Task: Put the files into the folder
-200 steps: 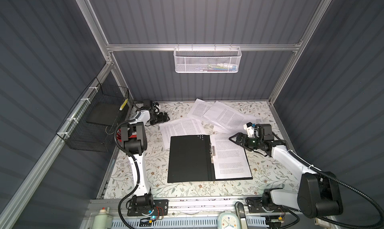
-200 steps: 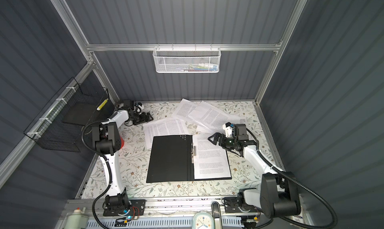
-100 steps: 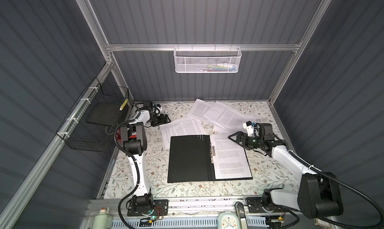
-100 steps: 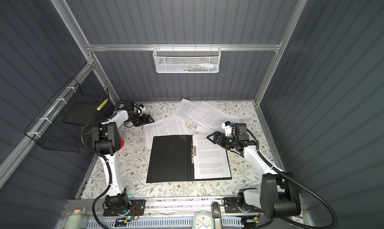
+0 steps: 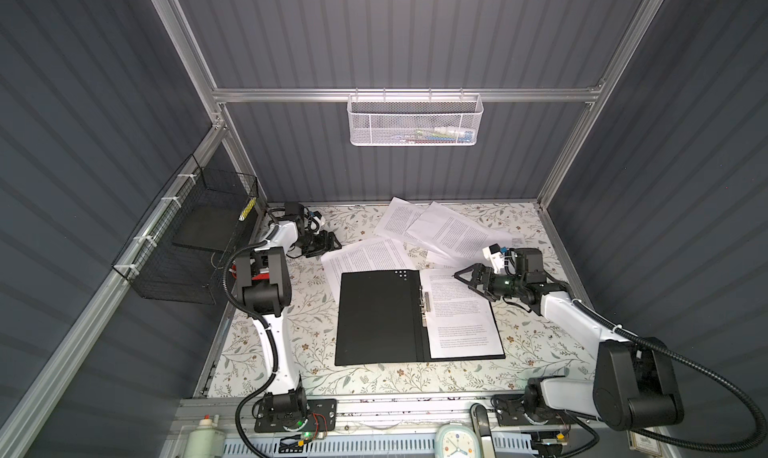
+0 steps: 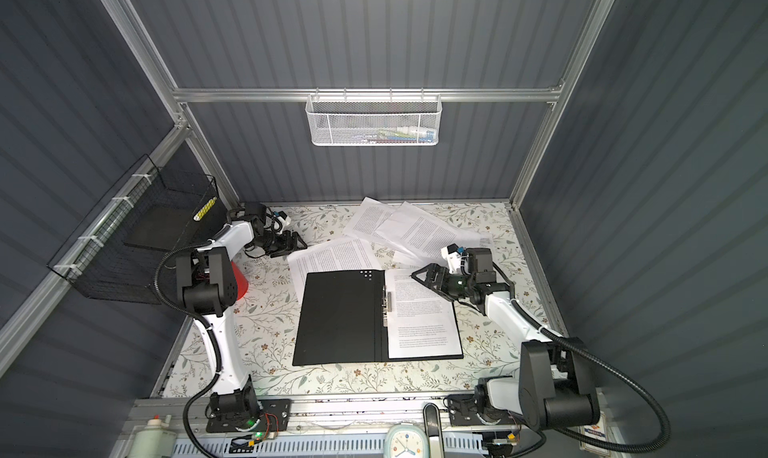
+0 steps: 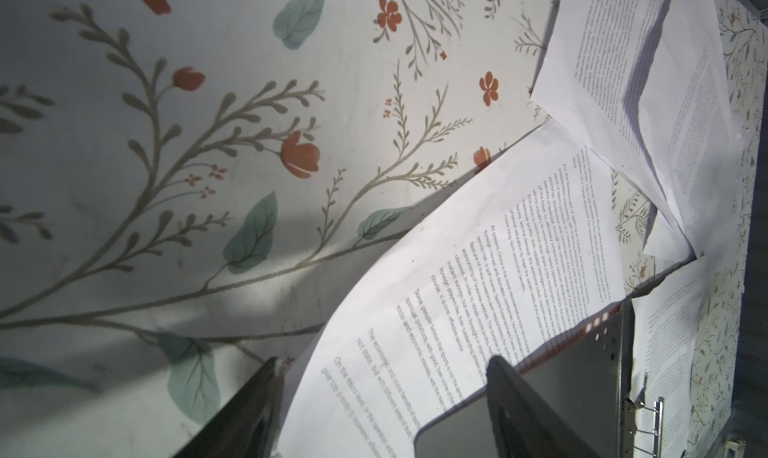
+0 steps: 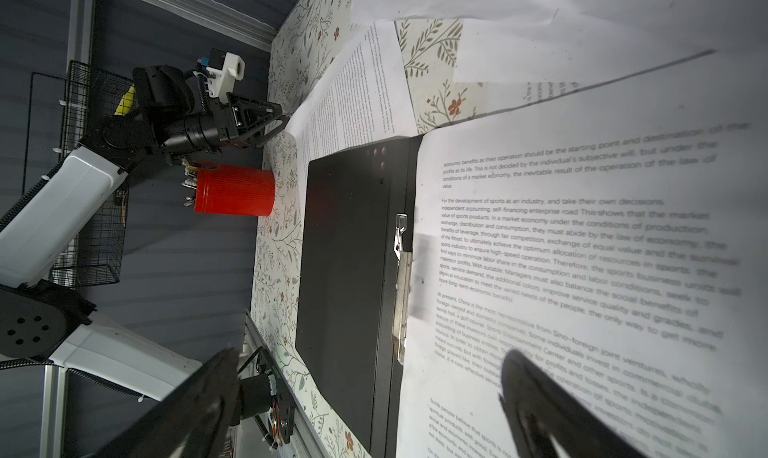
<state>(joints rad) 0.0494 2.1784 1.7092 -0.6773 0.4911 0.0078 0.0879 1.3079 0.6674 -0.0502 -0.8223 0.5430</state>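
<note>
Your table [image 5: 374, 377], covered in a floral cloth, carries everything, with a black wire basket [image 5: 187, 260] hung on the wall to its left and a white mesh basket [image 5: 413, 121] on the rail at the back. In both top views the folder [image 5: 378, 314] lies open and flat in the middle of the table, black inside facing up. The files [image 5: 444, 231] sit in three places. One sheet [image 5: 461, 331] lies in the folder's right half. A second sheet [image 5: 365, 254] lies on the table with its near part under the folder's far left corner. At least three more sheets [image 5: 399, 221] overlap at the back, just beyond the folder. Your right gripper [image 5: 460, 278] hangs over the far end of the sheet in the folder, jaws spread wide and holding nothing. Your left gripper [image 5: 329, 243] sits low at the far left corner of the second sheet, jaws parted. That sheet's edge shows between its fingers [image 7: 511, 389] in the left wrist view, though you cannot tell whether they touch the paper. A red cup [image 8: 235, 196] stands beside your left arm, and a metal clip [image 5: 424, 308] lies along the folder's spine
</note>
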